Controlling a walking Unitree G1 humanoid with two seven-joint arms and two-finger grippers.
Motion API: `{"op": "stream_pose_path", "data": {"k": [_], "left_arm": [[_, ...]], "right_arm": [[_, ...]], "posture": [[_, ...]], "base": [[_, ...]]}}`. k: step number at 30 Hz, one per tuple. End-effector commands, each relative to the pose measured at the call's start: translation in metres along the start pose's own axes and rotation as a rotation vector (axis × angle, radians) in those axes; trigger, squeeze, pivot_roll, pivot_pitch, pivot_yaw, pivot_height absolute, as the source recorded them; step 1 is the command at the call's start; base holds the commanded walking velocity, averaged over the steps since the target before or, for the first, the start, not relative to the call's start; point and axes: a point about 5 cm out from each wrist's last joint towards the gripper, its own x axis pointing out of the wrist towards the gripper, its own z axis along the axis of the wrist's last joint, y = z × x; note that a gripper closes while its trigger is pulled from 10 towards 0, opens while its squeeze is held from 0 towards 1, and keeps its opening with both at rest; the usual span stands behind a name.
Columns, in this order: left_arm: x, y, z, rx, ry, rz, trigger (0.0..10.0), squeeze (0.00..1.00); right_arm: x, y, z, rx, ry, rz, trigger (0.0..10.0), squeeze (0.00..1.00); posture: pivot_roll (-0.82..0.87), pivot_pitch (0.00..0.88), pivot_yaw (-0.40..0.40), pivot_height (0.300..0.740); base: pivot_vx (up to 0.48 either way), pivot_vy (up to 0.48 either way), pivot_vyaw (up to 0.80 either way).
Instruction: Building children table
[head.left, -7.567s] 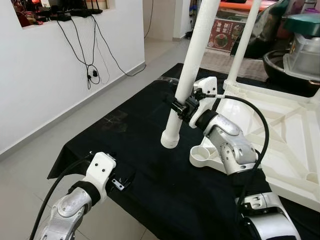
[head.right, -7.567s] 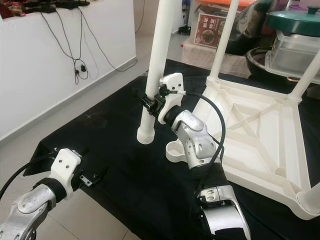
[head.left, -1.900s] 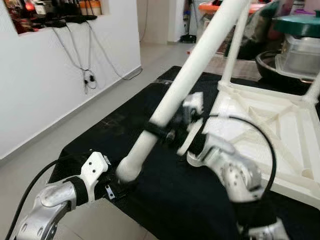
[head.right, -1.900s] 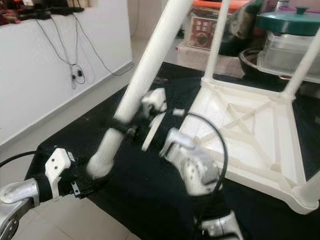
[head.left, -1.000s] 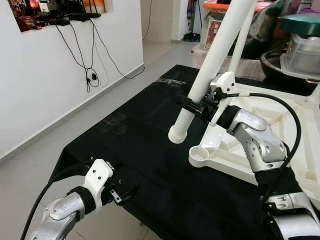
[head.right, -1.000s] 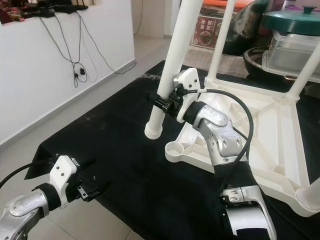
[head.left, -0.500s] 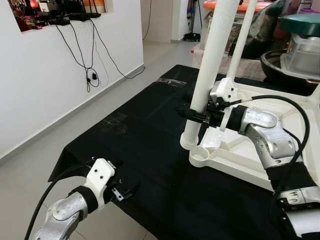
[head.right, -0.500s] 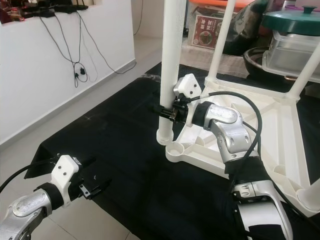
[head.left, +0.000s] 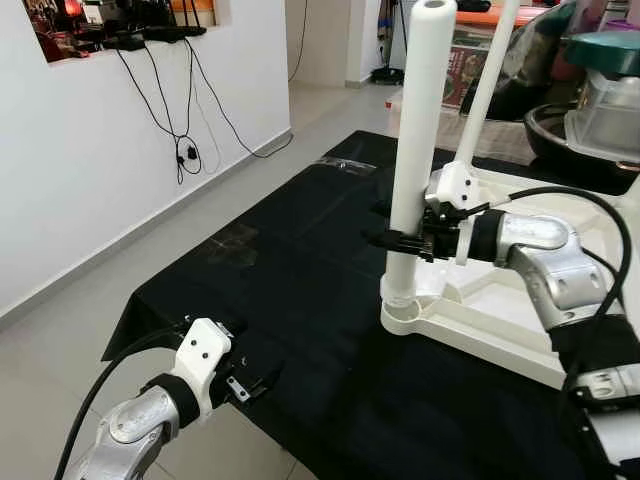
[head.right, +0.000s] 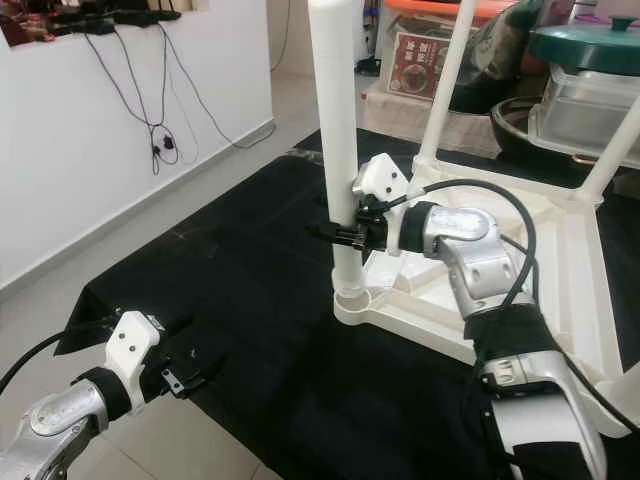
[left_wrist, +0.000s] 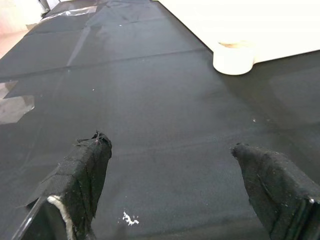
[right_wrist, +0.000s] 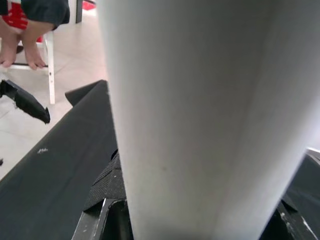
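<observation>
The white children's table top (head.left: 480, 343) lies upside down on a black cloth (head.left: 300, 260). My right gripper (head.left: 403, 242) is shut on a white table leg (head.left: 420, 130), which it holds upright. The leg's lower end is at the mouth of the round corner socket (head.left: 402, 316) nearest me. In the right wrist view the leg (right_wrist: 200, 115) is close up between the black fingers (right_wrist: 107, 192). Two other legs (head.left: 486, 80) (head.right: 612, 148) stand fitted at the far corners. My left gripper (head.left: 252, 379) hovers open and empty over the cloth's near edge, and its wrist view shows the socket (left_wrist: 234, 56) ahead.
A white wall (head.left: 90, 170) with hanging black cables (head.left: 185, 150) runs along the left, with bare tiled floor beside the cloth. Behind the table top stand a green-lidded pot (head.right: 585, 60), a dark bowl (head.left: 560, 130) and a printed box (head.right: 415, 60).
My right gripper has swung the leg from a tilt beside the corner to upright and brought its end to the socket's mouth. The left arm has stayed put.
</observation>
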Motion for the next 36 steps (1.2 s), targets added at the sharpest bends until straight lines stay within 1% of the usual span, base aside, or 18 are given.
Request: {"op": "stream_pose_path", "data": {"k": [1, 3, 7, 9, 12, 13, 14, 19, 21, 25, 27, 29, 30, 31, 32, 33, 34, 36], "left_arm": [[0.000, -0.003, -0.005, -0.005, 0.013, 0.000, 10.0, 0.00], [0.001, -0.003, -0.005, -0.007, 0.013, 0.000, 10.0, 0.00], [0.003, -0.005, -0.006, -0.012, 0.008, 0.000, 10.0, 0.00], [0.003, -0.005, -0.006, -0.012, 0.007, 0.000, 10.0, 0.00], [0.003, -0.005, -0.006, -0.013, 0.008, 0.001, 10.0, 0.00], [0.002, -0.004, -0.007, -0.013, 0.009, 0.003, 10.0, 0.00], [0.002, -0.004, -0.007, -0.012, 0.010, 0.005, 10.0, 0.00], [0.002, -0.003, -0.008, -0.012, 0.010, 0.008, 10.0, 0.00], [0.002, -0.003, -0.008, -0.012, 0.010, 0.008, 10.0, 0.00], [0.003, -0.004, -0.009, -0.017, 0.009, 0.009, 10.0, 0.00], [0.003, -0.004, -0.009, -0.020, 0.008, 0.011, 10.0, 0.00], [0.003, -0.003, -0.009, -0.021, 0.008, 0.015, 10.0, 0.00], [0.003, -0.003, -0.009, -0.021, 0.008, 0.015, 10.0, 0.00], [0.003, -0.002, -0.009, -0.022, 0.008, 0.016, 10.0, 0.00], [0.003, -0.002, -0.009, -0.022, 0.008, 0.016, 10.0, 0.00], [0.004, -0.002, -0.009, -0.022, 0.008, 0.016, 10.0, 0.00], [0.004, -0.002, -0.009, -0.023, 0.008, 0.015, 10.0, 0.00], [0.004, -0.003, -0.008, -0.024, 0.007, 0.015, 10.0, 0.00]], "right_arm": [[-0.002, -0.003, 0.003, -0.007, 0.019, 0.015, 0.0, 0.00], [-0.004, -0.003, 0.002, -0.007, 0.028, 0.024, 0.0, 0.00], [-0.005, 0.006, -0.004, -0.002, 0.054, 0.084, 0.0, 0.00], [-0.005, 0.007, -0.005, 0.000, 0.057, 0.090, 0.0, 0.00], [-0.004, 0.010, -0.008, 0.014, 0.057, 0.106, 0.0, 0.00], [0.000, 0.019, -0.012, 0.021, 0.062, 0.145, 0.0, 0.00], [0.001, 0.022, -0.013, 0.024, 0.063, 0.157, 0.0, 0.00], [0.004, 0.029, -0.015, 0.029, 0.065, 0.194, 0.0, 0.00], [0.004, 0.029, -0.015, 0.029, 0.065, 0.194, 0.0, 0.00], [0.008, 0.036, -0.018, 0.053, 0.064, 0.205, 0.0, 0.00], [0.011, 0.036, -0.020, 0.075, 0.063, 0.199, 0.0, 0.00], [0.015, 0.032, -0.024, 0.123, 0.059, 0.172, 0.0, 0.00], [0.015, 0.032, -0.024, 0.123, 0.059, 0.172, 0.0, 0.00], [0.018, 0.030, -0.026, 0.152, 0.059, 0.159, 0.0, 0.00], [0.018, 0.030, -0.026, 0.152, 0.059, 0.159, 0.0, 0.00], [0.025, 0.025, -0.031, 0.183, 0.073, 0.122, 0.0, 0.00], [0.029, 0.024, -0.032, 0.203, 0.076, 0.108, 0.0, 0.00], [0.032, 0.024, -0.032, 0.216, 0.078, 0.099, 0.0, 0.00]], "posture": [[0.05, 0.000, -0.035, 0.740], [0.05, 0.000, -0.035, 0.740], [0.05, 0.000, -0.037, 0.740], [0.05, 0.000, -0.037, 0.740], [0.05, 0.000, -0.039, 0.740], [0.05, 0.000, -0.040, 0.740], [0.05, 0.000, -0.039, 0.740], [0.05, 0.000, -0.040, 0.740], [0.05, 0.000, -0.040, 0.740], [0.06, 0.000, -0.041, 0.740], [0.06, 0.000, -0.041, 0.740], [0.05, 0.000, -0.036, 0.740], [0.05, 0.000, -0.036, 0.740], [0.05, 0.000, -0.036, 0.740], [0.05, 0.000, -0.036, 0.740], [0.06, 0.000, -0.038, 0.740], [0.06, 0.000, -0.046, 0.740], [0.06, 0.000, -0.046, 0.740]], "base": [[0.000, 0.000, 0.00], [0.000, 0.000, 0.00], [0.000, 0.000, 0.00], [0.000, 0.000, 0.00], [0.000, 0.000, 0.00], [0.000, 0.000, 0.00], [0.000, 0.000, 0.00], [0.000, 0.000, 0.00], [0.000, 0.000, 0.00], [0.000, 0.000, 0.00], [0.000, 0.000, 0.00], [0.000, 0.000, 0.00], [0.000, 0.000, 0.00], [0.000, 0.000, 0.00], [0.000, 0.000, 0.00], [0.000, 0.000, 0.00], [0.000, 0.000, 0.00], [0.000, 0.000, 0.00]]}}
